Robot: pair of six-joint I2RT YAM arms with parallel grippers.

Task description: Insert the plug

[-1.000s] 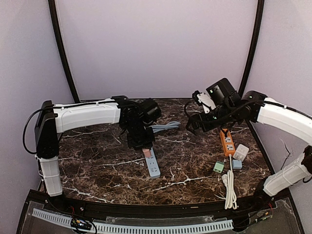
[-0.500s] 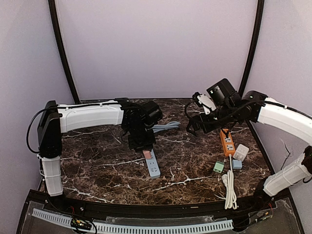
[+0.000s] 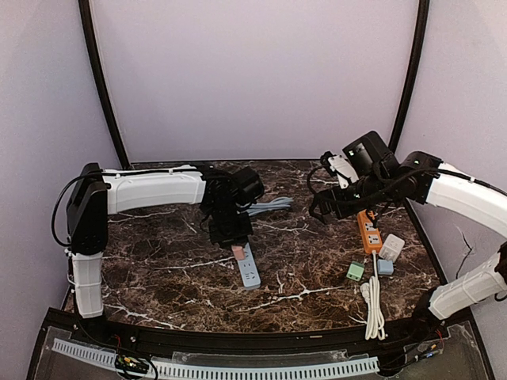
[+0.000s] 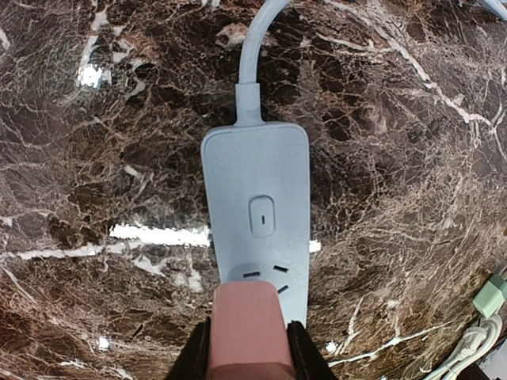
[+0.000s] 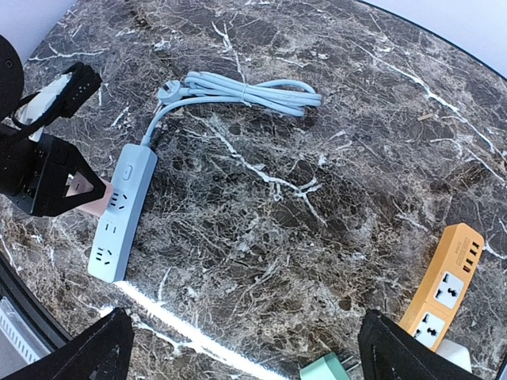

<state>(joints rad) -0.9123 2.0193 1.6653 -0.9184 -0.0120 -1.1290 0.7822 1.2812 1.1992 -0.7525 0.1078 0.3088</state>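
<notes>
No legible text, brand or number in any view. The only sign is a short vertical bar on the switch button (image 4: 262, 216) of the light-blue power strip (image 4: 257, 174), at 12 o'clock from the pink plug (image 4: 247, 328) in the left wrist view. The visible face of the pink plug is blank. On the orange power strip (image 5: 447, 285), at 4 o'clock in the right wrist view, any print is too small to read.
</notes>
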